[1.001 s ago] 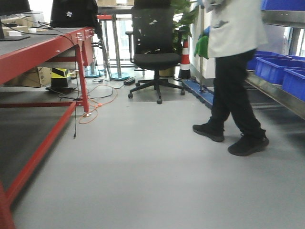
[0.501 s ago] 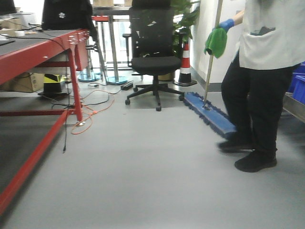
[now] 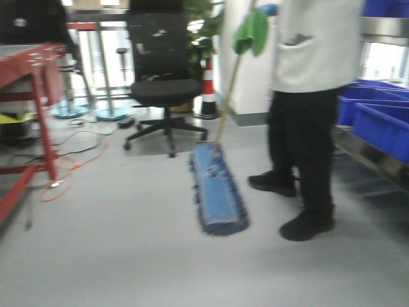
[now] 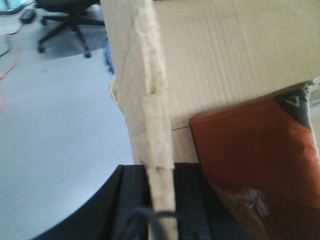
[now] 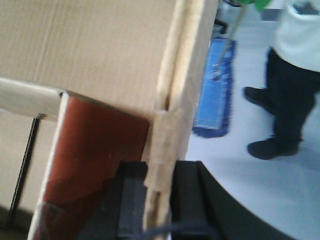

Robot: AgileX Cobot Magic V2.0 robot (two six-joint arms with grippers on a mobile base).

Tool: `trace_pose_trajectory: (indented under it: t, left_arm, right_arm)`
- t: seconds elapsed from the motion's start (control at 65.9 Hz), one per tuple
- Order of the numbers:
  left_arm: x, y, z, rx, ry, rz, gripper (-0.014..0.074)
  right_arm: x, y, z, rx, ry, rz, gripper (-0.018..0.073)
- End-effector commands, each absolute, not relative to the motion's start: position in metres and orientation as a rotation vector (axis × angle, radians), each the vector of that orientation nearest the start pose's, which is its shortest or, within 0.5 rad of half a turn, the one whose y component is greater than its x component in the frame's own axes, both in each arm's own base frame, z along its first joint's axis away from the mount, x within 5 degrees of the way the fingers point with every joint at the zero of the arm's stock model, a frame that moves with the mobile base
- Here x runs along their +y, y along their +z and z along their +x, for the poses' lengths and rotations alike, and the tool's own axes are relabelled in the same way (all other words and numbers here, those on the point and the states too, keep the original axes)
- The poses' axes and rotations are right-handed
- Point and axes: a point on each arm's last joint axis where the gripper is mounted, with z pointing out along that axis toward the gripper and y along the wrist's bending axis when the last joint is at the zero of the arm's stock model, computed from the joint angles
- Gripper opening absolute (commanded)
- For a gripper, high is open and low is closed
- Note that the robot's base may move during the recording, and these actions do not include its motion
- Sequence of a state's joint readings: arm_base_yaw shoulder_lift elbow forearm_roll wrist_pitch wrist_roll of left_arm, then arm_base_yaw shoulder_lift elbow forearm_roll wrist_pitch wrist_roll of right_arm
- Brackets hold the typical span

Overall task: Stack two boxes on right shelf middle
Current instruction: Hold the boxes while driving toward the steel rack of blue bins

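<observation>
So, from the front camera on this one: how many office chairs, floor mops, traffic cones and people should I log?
Black swivel office chair: 1
Blue flat floor mop on a long pole: 1
Red-and-white striped traffic cone: 1
Person in a white top and black trousers: 1
Total: 4

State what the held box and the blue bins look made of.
The box: corrugated cardboard, matte tan; fine ribbing and a frayed raw edge show. The blue bins: probably moulded plastic, smooth and even in colour, though the view is blurred.
</observation>
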State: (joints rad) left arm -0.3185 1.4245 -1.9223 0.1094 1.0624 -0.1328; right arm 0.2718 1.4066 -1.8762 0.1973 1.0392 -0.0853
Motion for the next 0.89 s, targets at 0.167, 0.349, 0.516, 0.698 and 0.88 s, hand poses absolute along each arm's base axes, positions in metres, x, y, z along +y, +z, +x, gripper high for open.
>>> trace_pose_trajectory:
  t: [0.167, 0.349, 0.516, 0.698, 0.88]
  left_arm:
    - [-0.0717, 0.5336, 0.2604, 1.968, -0.106, 0.178, -0.0111]
    - [-0.0708, 0.5337, 0.2606, 1.966, -0.091, 0.177, -0.0111]
    - [-0.0705, 0.5337, 0.2607, 1.966, -0.087, 0.177, -0.0111]
    - [-0.0705, 0.5337, 0.2607, 1.966, -0.087, 0.177, -0.0111]
    - [-0.0705, 0.5337, 0.2607, 1.966, -0.087, 0.177, -0.0111]
  right_arm:
    - [0.0824, 0.5270, 0.2563, 1.957, 0.306, -0.362, -0.0153]
    - [0.0824, 0.5270, 0.2563, 1.957, 0.306, -0.362, -0.0153]
    - [0.0824, 0.5270, 0.2563, 1.957, 0.306, -0.362, -0.0153]
    - [0.0824, 0.5270, 0.2563, 1.957, 0.306, -0.362, -0.0153]
    - [0.0824, 0.5270, 0.2563, 1.957, 0.306, -0.362, -0.0153]
